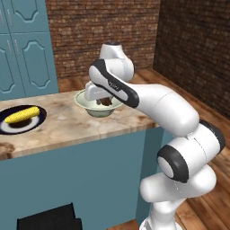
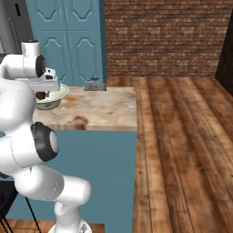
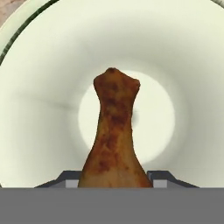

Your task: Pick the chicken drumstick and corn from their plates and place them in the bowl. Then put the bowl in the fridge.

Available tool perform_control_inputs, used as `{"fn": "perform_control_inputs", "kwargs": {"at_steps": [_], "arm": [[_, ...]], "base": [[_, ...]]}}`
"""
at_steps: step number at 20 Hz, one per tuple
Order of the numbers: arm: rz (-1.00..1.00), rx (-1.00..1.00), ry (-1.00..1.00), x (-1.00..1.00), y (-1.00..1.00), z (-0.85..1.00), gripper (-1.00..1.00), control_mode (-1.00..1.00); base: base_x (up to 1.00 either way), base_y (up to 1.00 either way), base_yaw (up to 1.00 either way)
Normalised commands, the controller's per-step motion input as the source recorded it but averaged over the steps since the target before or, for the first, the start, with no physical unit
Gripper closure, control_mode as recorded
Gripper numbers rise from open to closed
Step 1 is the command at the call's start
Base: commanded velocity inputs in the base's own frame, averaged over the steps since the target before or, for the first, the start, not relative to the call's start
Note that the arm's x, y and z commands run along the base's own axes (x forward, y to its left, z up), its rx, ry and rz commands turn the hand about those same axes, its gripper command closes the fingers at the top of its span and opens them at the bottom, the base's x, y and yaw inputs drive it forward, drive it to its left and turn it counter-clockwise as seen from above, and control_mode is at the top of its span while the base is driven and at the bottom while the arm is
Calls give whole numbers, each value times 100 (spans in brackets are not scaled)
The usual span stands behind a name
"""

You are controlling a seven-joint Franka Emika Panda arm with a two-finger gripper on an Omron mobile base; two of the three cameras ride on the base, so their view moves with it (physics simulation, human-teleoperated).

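Note:
My gripper is shut on the chicken drumstick, a brown lumpy piece hanging tip down over the middle of the pale bowl. From the left base view the gripper and drumstick sit low inside the bowl on the counter's far side. The right base view has the drumstick just above the bowl. The yellow corn lies on the navy-rimmed plate at the counter's left. The grey fridge stands at the far left.
The marble counter ends well to the right of the bowl. Teal cabinets stand behind it. A small grey appliance sits at the counter's back edge. Wooden floor lies open to the right. A dark stool is low at the front.

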Motion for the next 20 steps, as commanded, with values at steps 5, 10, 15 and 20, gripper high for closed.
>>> {"fn": "perform_control_inputs", "kwargs": {"at_steps": [5,10,15,20], "arm": [[0,-3,0,6,1,-11,100,-100],[0,-1,0,7,5,-9,100,-100],[0,0,0,6,8,-5,100,-100],[0,0,0,5,7,-2,-100,-100]], "base": [[0,0,0],[0,0,0],[0,0,0],[0,0,0]]}}
